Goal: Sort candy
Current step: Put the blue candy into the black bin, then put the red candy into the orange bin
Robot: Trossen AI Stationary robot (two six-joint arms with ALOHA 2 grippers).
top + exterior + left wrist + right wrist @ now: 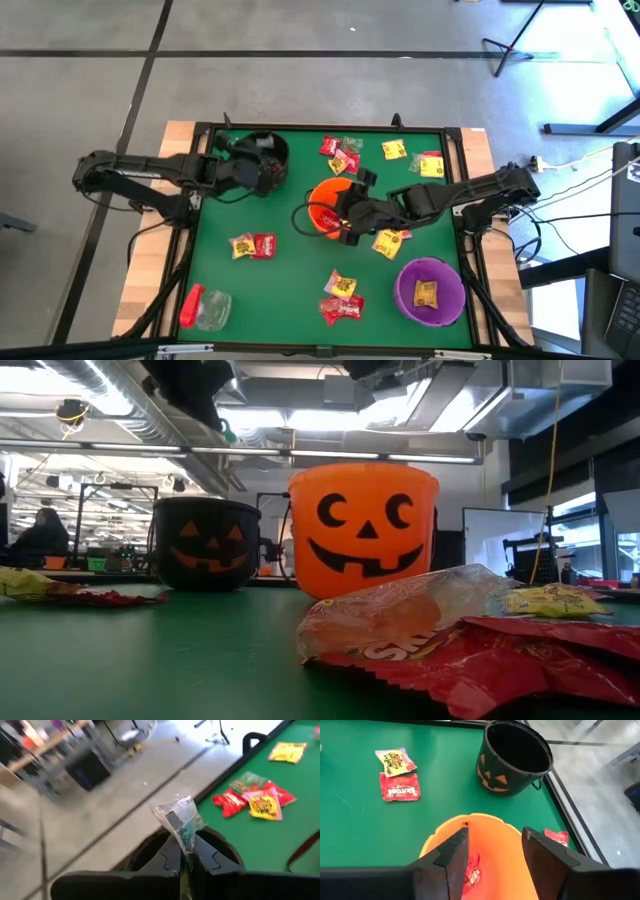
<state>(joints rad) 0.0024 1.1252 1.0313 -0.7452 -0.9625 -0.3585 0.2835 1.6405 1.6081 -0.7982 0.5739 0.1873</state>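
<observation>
My left gripper point(186, 862) pinches a greenish candy point(181, 822) above the black bucket point(262, 160) at far left; I'd centre it over the mouth before letting go. My right gripper point(494, 851) hangs open over the orange bucket point(492, 845), where a red candy point(471, 874) lies inside. I'd lift it straight up, clear of the rim.

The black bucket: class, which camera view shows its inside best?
The right wrist view: it looks down into the black bucket. The high view has the left end effector covering it, the low view shows only its face, the left wrist only its rim.
</observation>
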